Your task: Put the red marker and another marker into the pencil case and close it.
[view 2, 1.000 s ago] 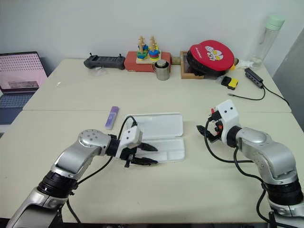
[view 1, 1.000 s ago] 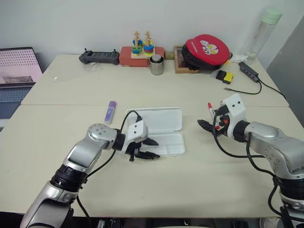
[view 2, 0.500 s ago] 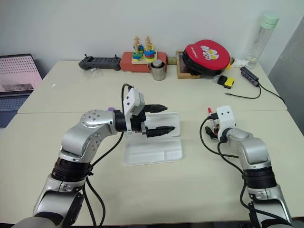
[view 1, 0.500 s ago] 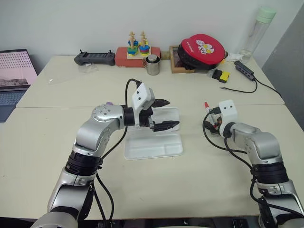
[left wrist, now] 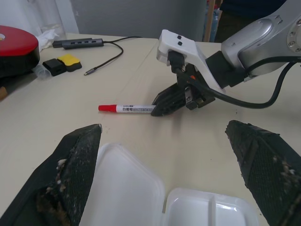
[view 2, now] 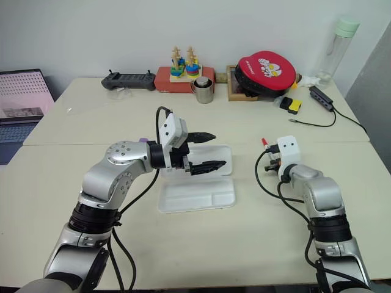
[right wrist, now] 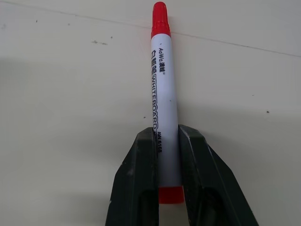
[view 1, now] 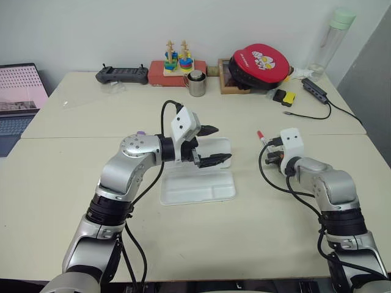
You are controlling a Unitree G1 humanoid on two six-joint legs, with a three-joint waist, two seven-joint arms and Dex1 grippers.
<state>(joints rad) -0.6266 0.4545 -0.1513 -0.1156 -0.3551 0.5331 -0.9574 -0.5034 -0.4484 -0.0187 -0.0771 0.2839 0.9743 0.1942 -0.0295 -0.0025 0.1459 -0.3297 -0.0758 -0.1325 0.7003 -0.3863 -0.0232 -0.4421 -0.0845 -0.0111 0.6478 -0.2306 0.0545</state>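
Nearest, the pencil case (view 1: 198, 177) lies open on the desk (view 1: 73, 183) to receive markers, the left gripper (view 1: 211, 146) hovering over its lid with jaws spread wide and empty, while farther right the right gripper (right wrist: 167, 155) pinches the red marker (right wrist: 162, 108) lying flat, presumably to lift it.

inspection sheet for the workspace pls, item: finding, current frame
Surface: beige table, seam across the middle.
Job's things: pencil case open, tray empty; red marker lying on the table right of it; purple marker mostly hidden behind the left arm.
Clutter: controller, stacking toy, metal cup, red case, bottle along the far edge.
Grippers: left gripper open above the case lid; right gripper closed on the red marker's rear end.
Cables: black cable and hub at far right.
Surroundings: laptop at left.
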